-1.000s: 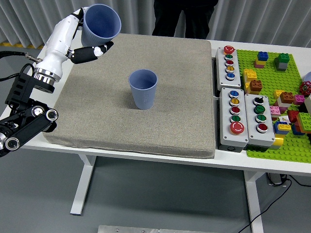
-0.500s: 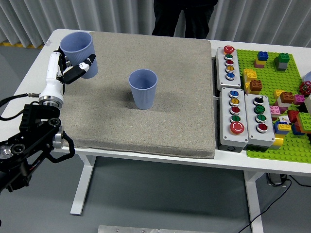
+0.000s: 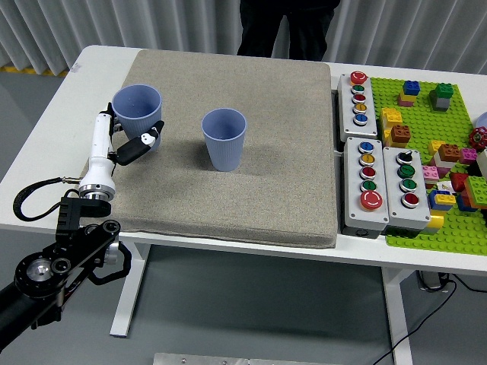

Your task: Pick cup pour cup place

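A blue plastic cup was held just above the grey felt mat, left of a second blue plastic cup. Three grey push-button boxes lay right of the mat, before a green brick baseplate farther right.

person: cut off at top | pink object, maybe a bowl: cropped right

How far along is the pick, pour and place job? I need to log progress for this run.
Picking looks done: the left hand grips the left cup, which is upright over the grey mat's left side. Placing is in hand, since the fingers are around the cup. Letting go is left. The middle cup stands upright, apart from it.
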